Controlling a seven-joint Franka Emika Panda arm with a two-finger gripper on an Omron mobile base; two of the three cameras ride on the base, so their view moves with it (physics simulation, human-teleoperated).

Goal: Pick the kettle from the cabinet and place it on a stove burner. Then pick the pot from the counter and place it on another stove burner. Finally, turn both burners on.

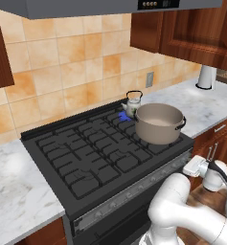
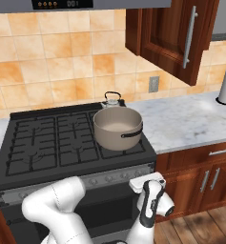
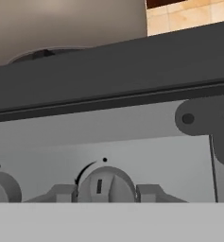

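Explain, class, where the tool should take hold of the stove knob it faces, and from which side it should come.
Grip the knob across its round rim, one fingertip on each side, coming straight at the silver front panel. The knob stands out from that panel as a short round cap, so opposite sides are free to pinch and turn. The tool already brackets it this way.

My arm (image 1: 182, 210) is built of glossy white, rounded shell segments, bulbous at the elbow and shoulder. Dark grey to black bands mark the joints between segments; one curves along my wrist link (image 2: 150, 209). A flat white rectangular flange (image 2: 147, 182) caps my wrist. My two small grey finger tips (image 3: 61, 193) are blocky, with flat tops and sloped outer sides. No cables are visible on my shells.
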